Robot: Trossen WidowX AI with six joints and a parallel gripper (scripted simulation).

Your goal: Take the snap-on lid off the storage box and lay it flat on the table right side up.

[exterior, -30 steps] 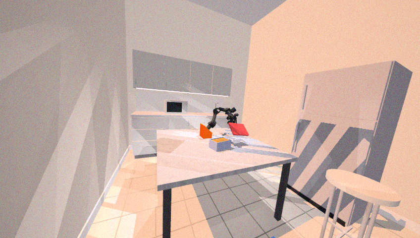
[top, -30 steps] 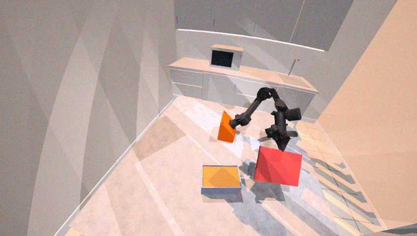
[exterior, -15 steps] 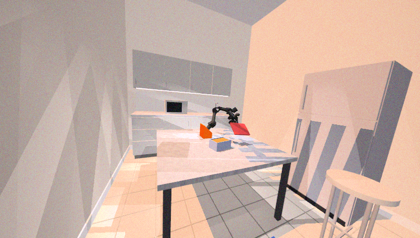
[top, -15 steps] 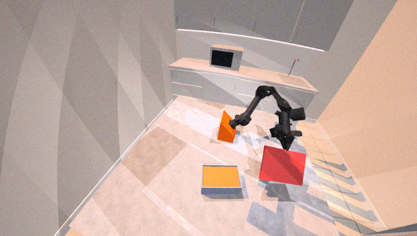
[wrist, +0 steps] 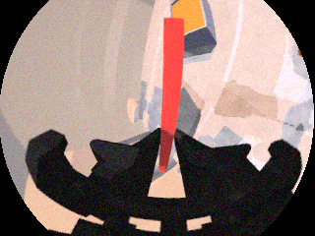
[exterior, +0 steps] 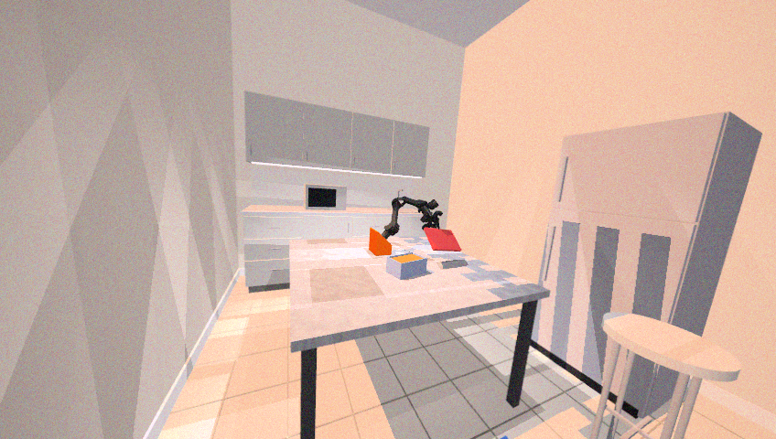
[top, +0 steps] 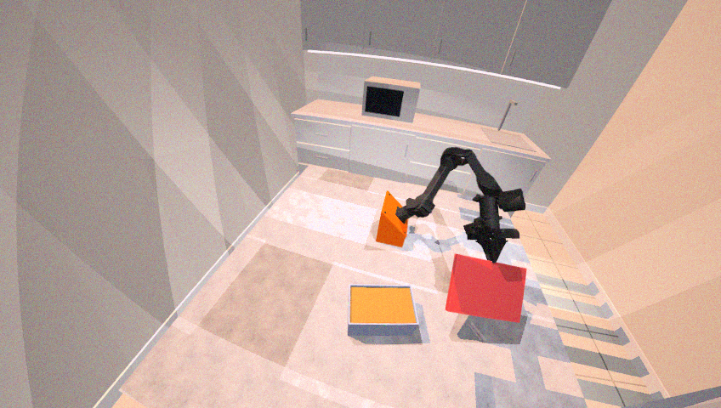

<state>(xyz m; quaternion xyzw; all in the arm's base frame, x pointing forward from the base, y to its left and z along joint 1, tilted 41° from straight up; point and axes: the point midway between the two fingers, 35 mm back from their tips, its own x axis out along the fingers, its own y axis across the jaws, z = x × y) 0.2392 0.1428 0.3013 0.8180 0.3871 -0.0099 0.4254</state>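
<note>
The red lid (top: 485, 291) (exterior: 442, 240) (wrist: 172, 74) is off the box and hangs tilted above the table, to the right of the box in the top and exterior views. It shows edge-on in the wrist view. My gripper (top: 493, 260) (wrist: 167, 131) is shut on the lid's far edge, with the fingertips pointing down. The grey-blue storage box (top: 383, 330) (exterior: 407, 270) (wrist: 201, 43) stands open and upright on the table (top: 252, 323) (exterior: 337, 320), its inside orange. The lid's shadow falls on the table below it. The lid's underside is hidden in the top and exterior views.
An orange wedge-shaped block (top: 391, 232) (exterior: 379, 242) stands behind the box, at the arm's base. A stool (exterior: 669, 345) and a tall fridge (exterior: 626, 185) stand to the right of the table. A counter with a microwave (top: 389, 100) is at the back.
</note>
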